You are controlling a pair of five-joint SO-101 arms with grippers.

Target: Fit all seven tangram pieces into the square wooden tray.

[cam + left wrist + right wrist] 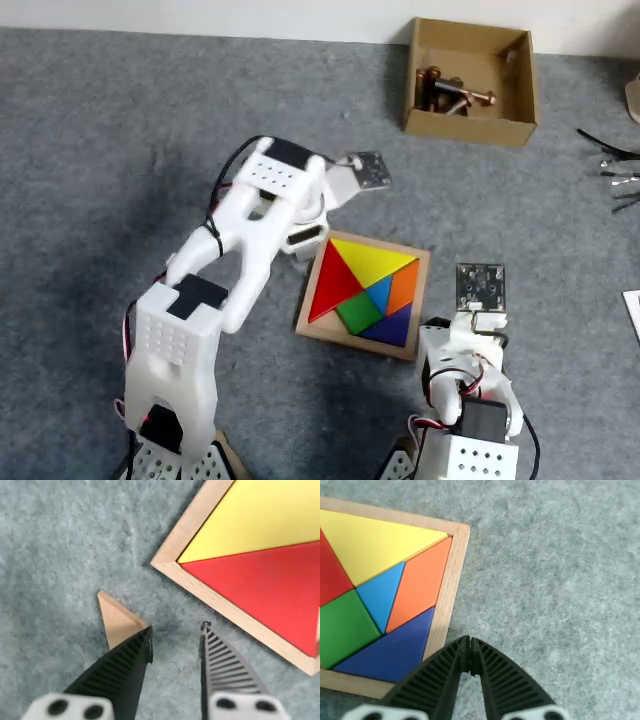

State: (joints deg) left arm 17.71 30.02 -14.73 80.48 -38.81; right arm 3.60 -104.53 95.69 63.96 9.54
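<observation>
Square wooden tray (422,290) at the centre of the high view holds coloured tangram pieces (370,264); left gripper (176,629), spread apart, sits by a plain wooden triangle (117,620) outside its corner; right gripper (470,646) is closed beside the tray.

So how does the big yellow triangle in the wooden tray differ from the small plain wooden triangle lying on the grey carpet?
Colour: the yellow triangle is painted; the plain wooden triangle is bare wood.
Size: the yellow one looks far larger.
Place: the yellow one sits inside the square wooden tray, against the red triangle; the wooden one lies outside the tray's corner, by the open left gripper.
Both are flat triangles.
</observation>
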